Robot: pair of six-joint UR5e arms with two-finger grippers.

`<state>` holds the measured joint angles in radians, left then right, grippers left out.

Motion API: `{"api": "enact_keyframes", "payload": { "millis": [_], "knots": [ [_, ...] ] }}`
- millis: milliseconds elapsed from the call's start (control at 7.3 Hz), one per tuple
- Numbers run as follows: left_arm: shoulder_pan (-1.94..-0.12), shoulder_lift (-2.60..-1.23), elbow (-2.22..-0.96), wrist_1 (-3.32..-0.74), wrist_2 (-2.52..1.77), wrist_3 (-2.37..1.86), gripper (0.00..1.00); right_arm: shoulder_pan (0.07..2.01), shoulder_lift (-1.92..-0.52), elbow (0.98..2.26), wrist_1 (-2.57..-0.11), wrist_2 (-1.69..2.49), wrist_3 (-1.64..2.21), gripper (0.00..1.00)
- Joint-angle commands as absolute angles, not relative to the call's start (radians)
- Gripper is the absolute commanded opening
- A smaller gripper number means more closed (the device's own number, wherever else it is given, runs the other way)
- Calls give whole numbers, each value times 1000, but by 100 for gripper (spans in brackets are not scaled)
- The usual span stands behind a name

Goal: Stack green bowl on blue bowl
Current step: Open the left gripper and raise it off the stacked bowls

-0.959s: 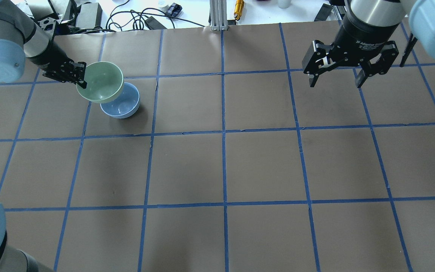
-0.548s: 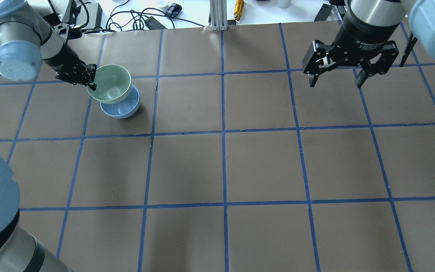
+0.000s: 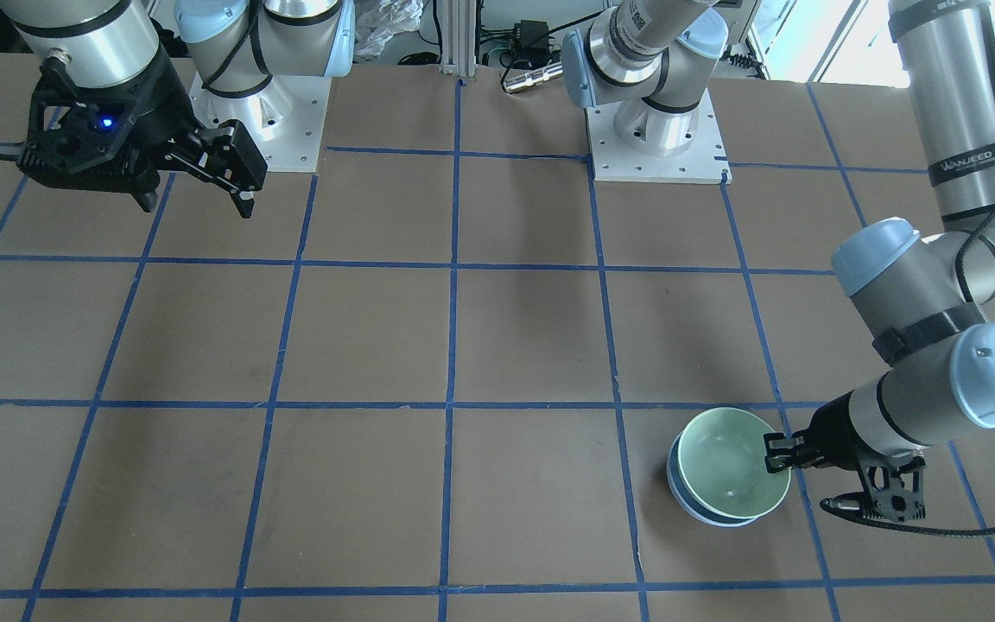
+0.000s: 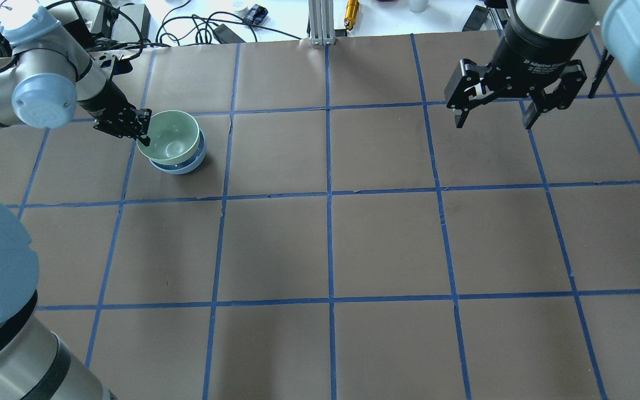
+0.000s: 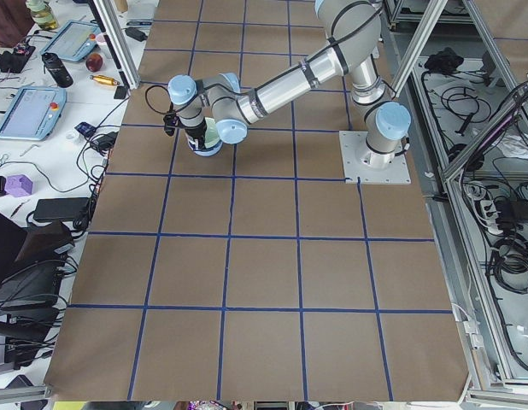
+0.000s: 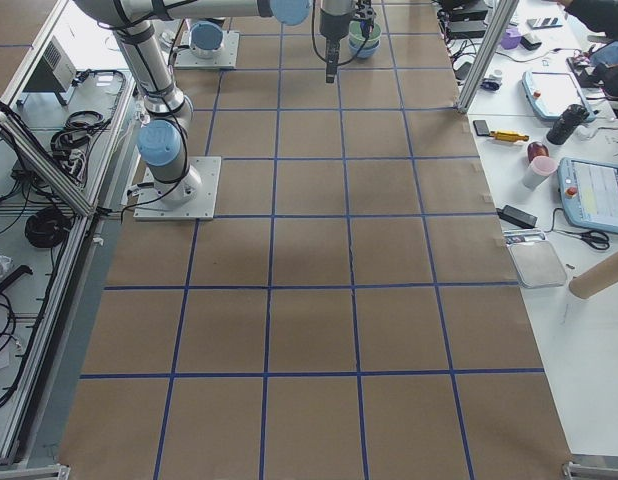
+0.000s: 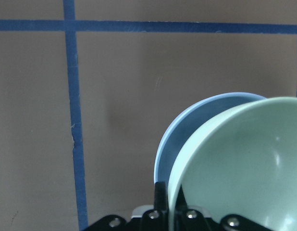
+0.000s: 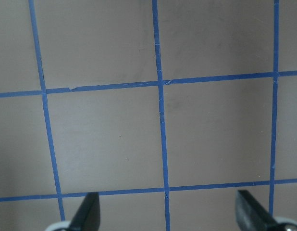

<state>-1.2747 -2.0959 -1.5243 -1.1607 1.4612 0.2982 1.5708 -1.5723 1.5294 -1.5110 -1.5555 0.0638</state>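
Note:
The pale green bowl sits inside the light blue bowl at the table's far left; only the blue bowl's rim shows around it. It also shows in the front view, green bowl in blue bowl. My left gripper is shut on the green bowl's rim at its left side. In the left wrist view the green bowl overlaps the blue bowl, slightly tilted. My right gripper is open and empty, high over the far right.
The brown table is marked into squares by blue tape. Cables, boxes and tools lie beyond the far edge. The arm bases stand at the robot's side.
My left gripper has carried the green bowl right and down, from above and left of the blue bowl into it. The right arm has not moved.

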Motion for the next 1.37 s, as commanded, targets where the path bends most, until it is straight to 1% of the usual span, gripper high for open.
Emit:
{"api": "enact_keyframes", "payload": {
  "millis": [0, 137, 274, 548, 822, 959, 1233],
  "knots": [
    [-1275, -2100, -1529, -1158, 1463, 298, 11, 1571, -1572, 1529, -1511, -1555, 64, 100],
    [-1275, -2099, -1526, -1155, 1463, 296, 69, 1571, -1572, 1529, -1511, -1555, 64, 100],
    [-1275, -2088, -1520, -1155, 1463, 298, 95, 1571, -1572, 1529, -1511, -1555, 64, 100],
    [-1278, -2071, -1516, -1163, 1463, 293, 100, 1571, -1572, 1529, -1511, -1555, 64, 100],
    [-1349, -2001, -1503, -1233, 1503, 256, 100, 1571, -1572, 1529, -1512, -1555, 64, 100],
    [-1411, -1947, -1505, -1282, 1547, 156, 100, 1571, -1572, 1529, -1511, -1555, 64, 100],
    [-1477, -1809, -1516, -1391, 1543, 57, 100, 1571, -1572, 1529, -1511, -1555, 64, 100]
  ]
}}
